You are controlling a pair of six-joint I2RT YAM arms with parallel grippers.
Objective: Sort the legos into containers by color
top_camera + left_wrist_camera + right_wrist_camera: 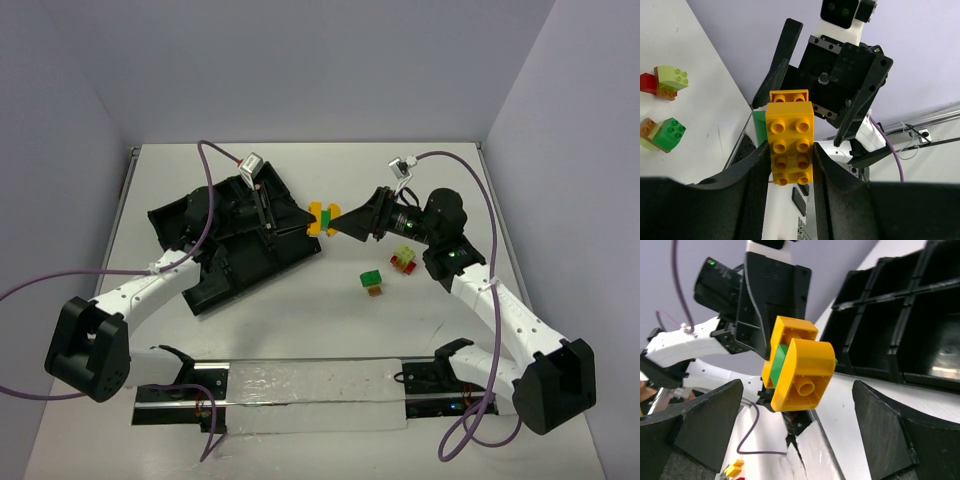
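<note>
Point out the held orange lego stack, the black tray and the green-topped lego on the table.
orange lego stack (790, 145): left wrist view, studded face.
black tray (940, 365): right wrist view, compartment floor.
green-topped lego (371, 278): top view, green top.

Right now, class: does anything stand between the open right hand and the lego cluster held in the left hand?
Nothing visible does. The left hand grips the orange-and-green lego cluster beside the black tray; the right hand faces it, fingers spread wide, only air between.
</note>
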